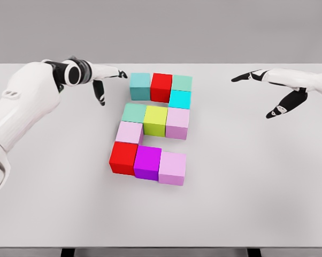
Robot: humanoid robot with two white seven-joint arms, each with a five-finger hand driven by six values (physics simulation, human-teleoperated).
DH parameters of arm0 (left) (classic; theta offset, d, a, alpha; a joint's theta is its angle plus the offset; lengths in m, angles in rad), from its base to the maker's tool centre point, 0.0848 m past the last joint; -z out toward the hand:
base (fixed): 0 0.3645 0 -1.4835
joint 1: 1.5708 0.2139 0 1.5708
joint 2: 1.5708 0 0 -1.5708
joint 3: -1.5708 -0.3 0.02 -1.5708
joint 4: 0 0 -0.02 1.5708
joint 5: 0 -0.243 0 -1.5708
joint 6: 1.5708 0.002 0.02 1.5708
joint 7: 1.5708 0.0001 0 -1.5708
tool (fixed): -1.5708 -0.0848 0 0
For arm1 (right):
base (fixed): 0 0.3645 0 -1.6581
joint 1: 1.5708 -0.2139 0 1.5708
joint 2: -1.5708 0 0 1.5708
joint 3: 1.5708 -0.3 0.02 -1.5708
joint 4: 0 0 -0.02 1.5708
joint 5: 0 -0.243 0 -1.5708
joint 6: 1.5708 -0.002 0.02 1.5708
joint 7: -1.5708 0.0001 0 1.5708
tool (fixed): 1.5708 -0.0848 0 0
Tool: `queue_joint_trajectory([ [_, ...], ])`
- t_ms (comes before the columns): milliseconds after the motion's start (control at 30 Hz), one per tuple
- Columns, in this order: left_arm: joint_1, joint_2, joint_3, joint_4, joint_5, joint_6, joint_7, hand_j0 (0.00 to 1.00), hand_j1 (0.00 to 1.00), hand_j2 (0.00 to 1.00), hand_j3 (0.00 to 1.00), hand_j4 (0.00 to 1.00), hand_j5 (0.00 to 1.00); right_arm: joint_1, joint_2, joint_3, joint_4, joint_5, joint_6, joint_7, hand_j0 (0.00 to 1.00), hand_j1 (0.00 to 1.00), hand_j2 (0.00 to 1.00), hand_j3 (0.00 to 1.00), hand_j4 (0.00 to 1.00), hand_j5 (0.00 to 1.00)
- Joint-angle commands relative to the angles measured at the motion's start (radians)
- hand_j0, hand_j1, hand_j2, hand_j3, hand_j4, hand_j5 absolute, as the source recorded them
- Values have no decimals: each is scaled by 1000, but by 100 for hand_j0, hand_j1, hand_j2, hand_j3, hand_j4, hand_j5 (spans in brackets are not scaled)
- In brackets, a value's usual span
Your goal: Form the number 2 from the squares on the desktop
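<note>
Between left hand [105,80] and right hand [273,91] lie the squares [153,128].

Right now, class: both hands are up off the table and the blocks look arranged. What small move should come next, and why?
Probably a gentle nudge by the left hand, open beside the teal block, squaring the top row. The eleven blocks already read as a 2, but the yellow-green block sits slightly out of line. The right hand hovers open, well clear.

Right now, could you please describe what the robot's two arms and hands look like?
Both arms have smooth white shells. The left arm is bulky, with a black-and-white ringed wrist joint. Each two-finger hand, the left hand and the right hand, is white on top with black fingers. No cables or markings are visible.
</note>
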Motion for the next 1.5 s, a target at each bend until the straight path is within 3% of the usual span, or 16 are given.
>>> queue_joint_trajectory([
  [0,-2,-9,0,0,-12,0,0,100,100,100,100,100,100,0,-1,-2,0,-7,3,0,100,100,100,100,100,100],
  [733,-34,-27,5,-6,-11,0,-6,100,100,100,100,100,100,-2,-1,-11,0,-7,3,0,100,100,100,100,100,100],
  [800,-43,31,8,-69,3,-3,-15,100,100,100,100,100,100,-2,-1,-11,0,-7,3,0,100,100,100,100,100,100],
  [833,-40,75,8,-131,43,-4,-61,100,100,100,100,100,100,-2,1,-13,0,-7,3,0,100,100,100,100,100,100],
  [900,-38,157,8,-217,144,-53,-61,100,100,100,100,100,100,-2,-1,-13,0,-7,3,0,100,100,100,100,100,100],
  [1467,2,151,-3,-220,144,-80,-61,100,100,100,100,100,100,-2,1,-11,0,-6,3,0,100,100,100,100,100,100],
])
